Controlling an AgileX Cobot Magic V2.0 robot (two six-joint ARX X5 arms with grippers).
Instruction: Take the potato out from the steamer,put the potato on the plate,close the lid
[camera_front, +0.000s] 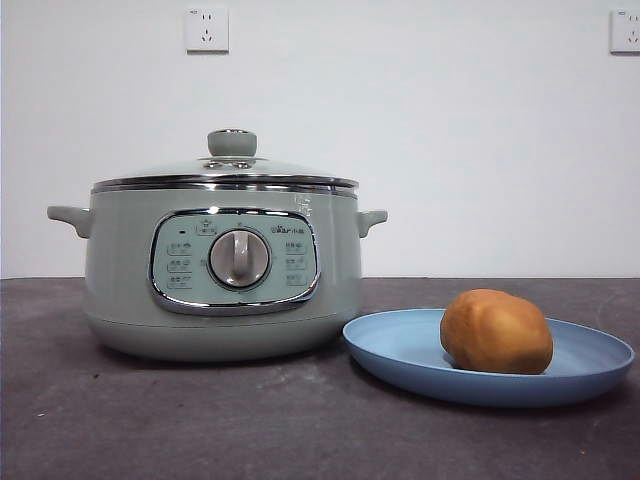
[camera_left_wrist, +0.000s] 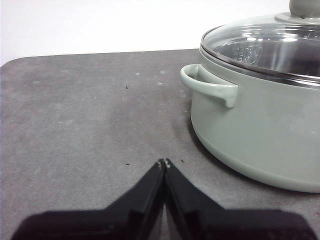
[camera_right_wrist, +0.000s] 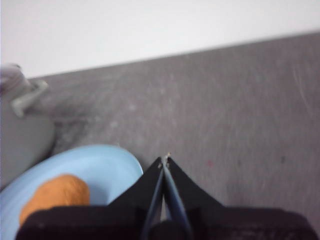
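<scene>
Looking across the table, I see the potato (camera_front: 496, 331) on the plate (camera_front: 400, 345) and the lid (camera_front: 232, 165) on the pot (camera_front: 130, 290), with my left gripper (camera_left_wrist: 164, 162) by the pot and my right gripper (camera_right_wrist: 164, 159) by the plate, both closed tight and empty.

Bare lab bench (camera_front: 200, 420), white wall (camera_front: 450, 130)

The steamer (camera_front: 130, 290) has a smooth, satin sage-green body with a glossy chrome panel frame. Its lid (camera_front: 225, 170) is clear shiny glass rimmed in polished metal. The plate (camera_front: 400, 350) looks matt blue, the potato (camera_front: 496, 331) smooth and dull, and the table (camera_front: 150, 420) a mottled, matt grey.
</scene>
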